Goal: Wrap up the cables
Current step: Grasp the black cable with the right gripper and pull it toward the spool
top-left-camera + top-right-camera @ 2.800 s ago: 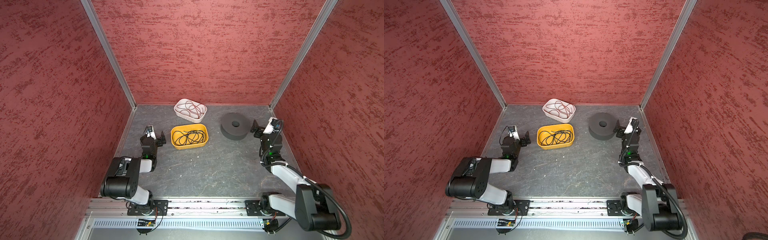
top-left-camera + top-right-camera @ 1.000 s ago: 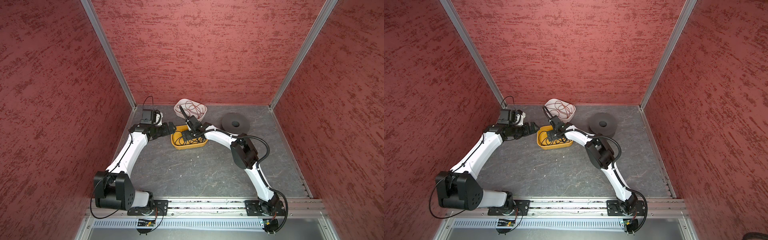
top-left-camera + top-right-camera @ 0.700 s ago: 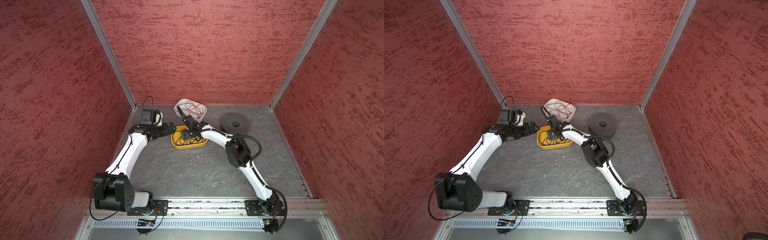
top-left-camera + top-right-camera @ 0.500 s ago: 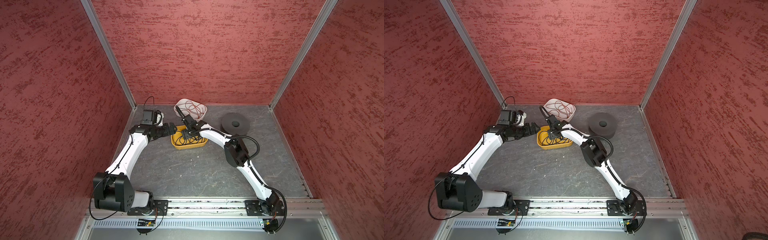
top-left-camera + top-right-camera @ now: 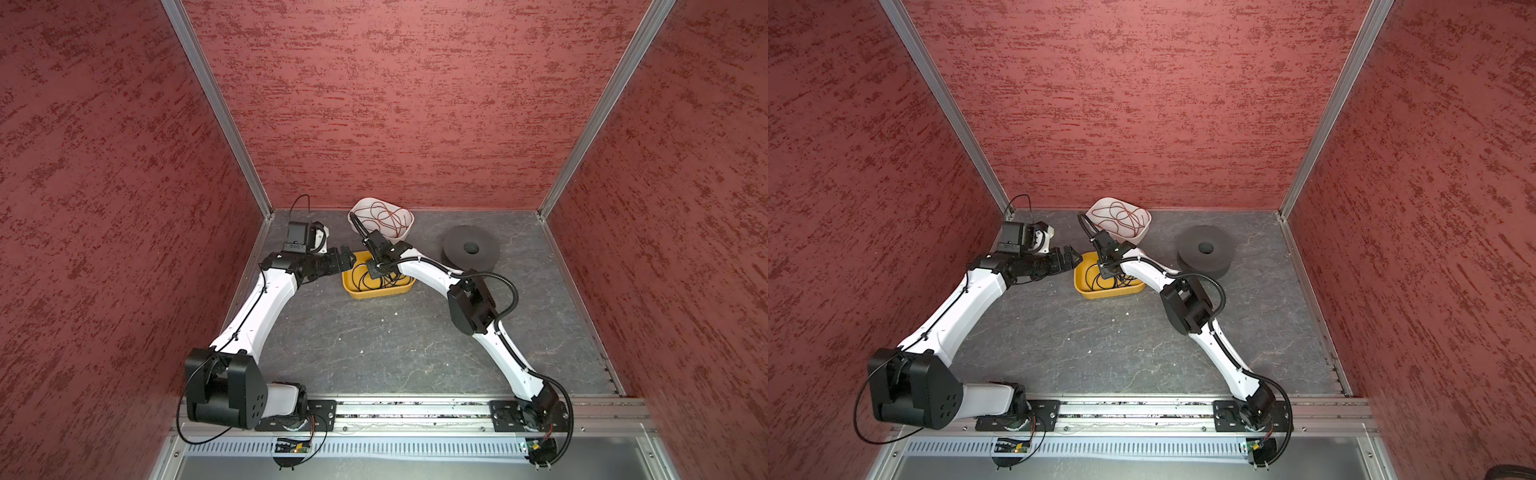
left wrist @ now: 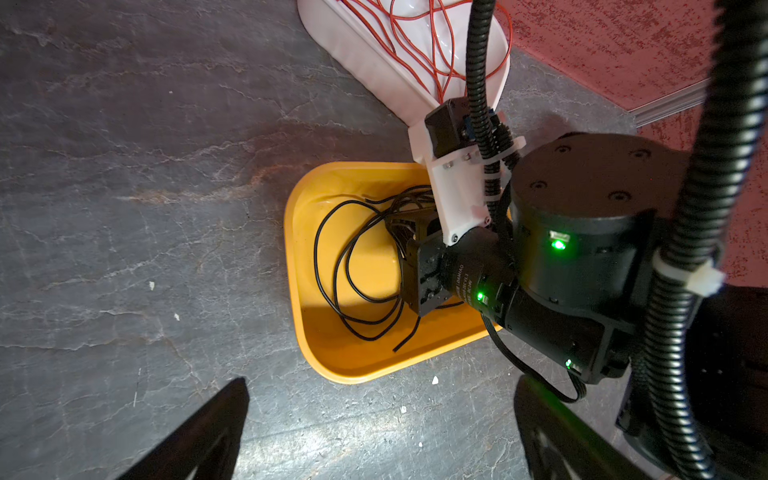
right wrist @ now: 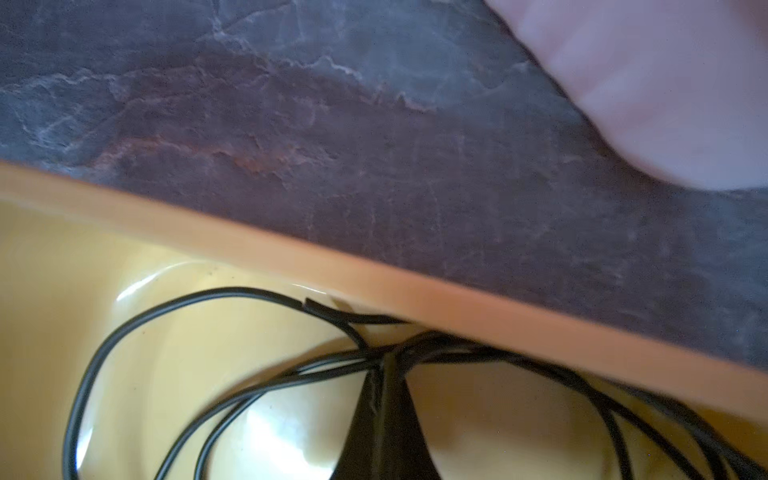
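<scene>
The cables (image 5: 365, 279) (image 5: 1099, 284) are thin black wire lying in loose loops inside a yellow tray (image 5: 374, 294) (image 5: 1100, 296). My right gripper (image 5: 376, 272) (image 5: 1105, 272) reaches down into the tray. In the right wrist view it (image 7: 384, 361) is shut on a bunch of cable strands (image 7: 232, 291) close to the tray rim (image 7: 415, 291). My left gripper (image 5: 349, 258) (image 5: 1073, 255) hovers at the tray's left end, open and empty. The left wrist view shows it (image 6: 380, 386) wide apart over bare floor, short of the tray (image 6: 332, 365) and the cable loops (image 6: 316, 253).
A white bowl (image 5: 405, 226) (image 6: 374, 70) holding red wire stands behind the yellow tray near the back wall. A black foam ring (image 5: 469, 255) lies at the back right. Red walls close in three sides; a metal rail (image 5: 415, 409) runs along the front.
Both arms left their folded poses and reached to the yellow tray. Over the last second the right gripper's fingers came together on the black cable strands; the left gripper stayed open.
</scene>
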`<state>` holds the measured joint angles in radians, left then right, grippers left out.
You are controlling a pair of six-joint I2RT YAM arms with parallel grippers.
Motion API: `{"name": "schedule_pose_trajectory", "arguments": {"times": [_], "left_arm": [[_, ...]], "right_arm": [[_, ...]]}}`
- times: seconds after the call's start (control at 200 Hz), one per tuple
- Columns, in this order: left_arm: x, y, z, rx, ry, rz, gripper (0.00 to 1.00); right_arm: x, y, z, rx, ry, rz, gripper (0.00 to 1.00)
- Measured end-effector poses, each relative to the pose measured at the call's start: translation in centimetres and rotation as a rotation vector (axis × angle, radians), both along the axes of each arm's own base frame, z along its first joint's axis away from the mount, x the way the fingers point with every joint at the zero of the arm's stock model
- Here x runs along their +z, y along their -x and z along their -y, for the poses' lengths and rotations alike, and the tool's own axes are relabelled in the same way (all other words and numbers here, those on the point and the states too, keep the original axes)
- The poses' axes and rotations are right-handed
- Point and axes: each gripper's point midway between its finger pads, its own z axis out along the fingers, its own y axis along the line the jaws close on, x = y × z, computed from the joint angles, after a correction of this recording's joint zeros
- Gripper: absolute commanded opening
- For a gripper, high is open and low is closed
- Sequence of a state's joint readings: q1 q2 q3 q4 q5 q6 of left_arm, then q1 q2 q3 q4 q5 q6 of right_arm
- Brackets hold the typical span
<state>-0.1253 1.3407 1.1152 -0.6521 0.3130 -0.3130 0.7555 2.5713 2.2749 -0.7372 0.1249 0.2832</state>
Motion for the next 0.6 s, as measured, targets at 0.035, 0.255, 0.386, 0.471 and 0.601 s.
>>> {"name": "schedule_pose_trajectory", "arguments": {"times": [0.035, 0.255, 0.386, 0.471, 0.601], "left_arm": [[-0.3, 0.2, 0.2, 0.002, 0.005, -0.007, 1.0], [-0.5, 0.2, 0.9, 0.004, 0.024, -0.008, 1.0], [-0.6, 0.3, 0.9, 0.013, 0.034, 0.005, 1.0], [-0.9, 0.4, 0.9, 0.015, 0.037, 0.007, 1.0], [-0.8, 0.3, 0.9, 0.015, 0.037, 0.012, 1.0]], "right_arm": [[0.0, 0.0, 0.0, 0.001, 0.0, 0.0, 0.0], [1.5, 0.1, 0.0, 0.028, -0.009, 0.025, 0.0], [4.7, 0.5, 0.7, 0.043, -0.039, 0.059, 0.0], [7.9, 0.6, 1.1, 0.048, -0.073, 0.103, 0.0], [13.2, 0.8, 1.6, 0.048, -0.131, 0.182, 0.0]]}}
